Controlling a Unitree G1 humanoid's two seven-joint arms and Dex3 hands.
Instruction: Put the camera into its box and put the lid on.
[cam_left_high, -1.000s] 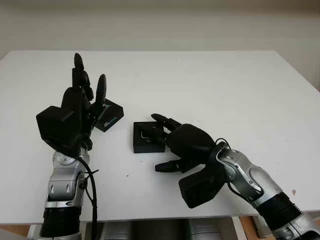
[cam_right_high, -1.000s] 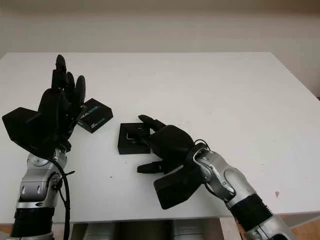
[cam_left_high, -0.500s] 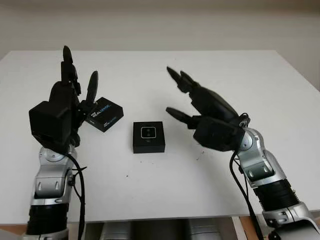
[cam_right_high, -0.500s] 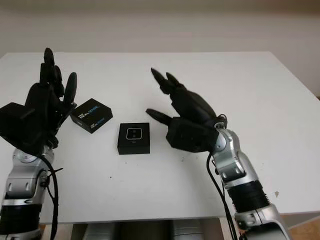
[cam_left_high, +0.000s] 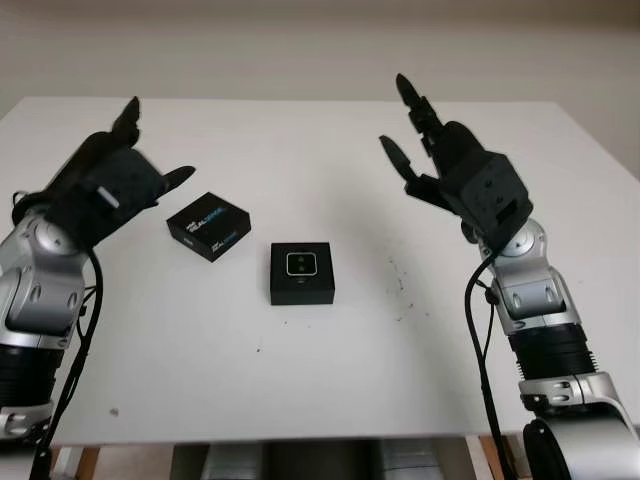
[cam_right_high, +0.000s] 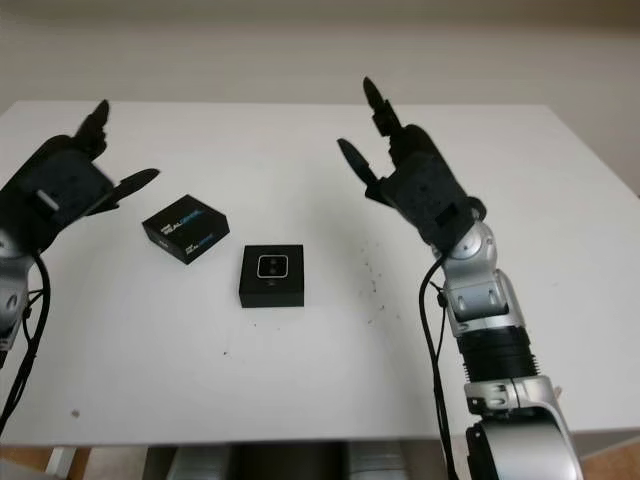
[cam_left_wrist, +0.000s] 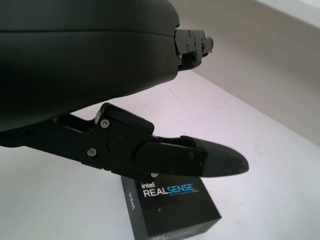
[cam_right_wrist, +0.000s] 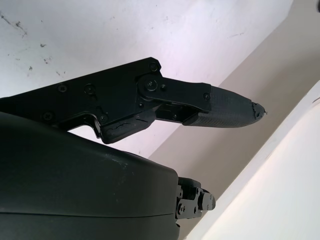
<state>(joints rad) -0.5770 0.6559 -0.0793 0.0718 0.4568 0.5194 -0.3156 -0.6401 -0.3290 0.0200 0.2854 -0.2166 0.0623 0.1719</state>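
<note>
Surface: a plain white rectangular surface (cam_left_high: 330, 400) carried both boxes, with a few dark specks to the right of the middle.

Box: a small black square cardboard box (cam_left_high: 302, 273) sat flat near the middle of the surface, open side up.

Camera: a small black camera with a pale-edged dark square face (cam_left_high: 301, 264) lay inside that box, framed by its black walls.

Lid: a black rectangular lid printed with blue and white Intel RealSense lettering (cam_left_high: 208, 225) lay on the surface to the left of the box and a little farther back, turned at an angle, near the box but not touching it. The box stood uncovered.

Left robot hand: the black three-fingered left robot hand (cam_left_high: 110, 185) was raised above the left side of the surface, just left of the lid and apart from it; it was open and held nothing. In the left wrist view one finger (cam_left_wrist: 165, 155) reached out over the lid (cam_left_wrist: 172, 207).

Right robot hand: the black three-fingered right robot hand (cam_left_high: 450, 170) was lifted above the right side, well apart from the box, open and holding nothing.
</note>
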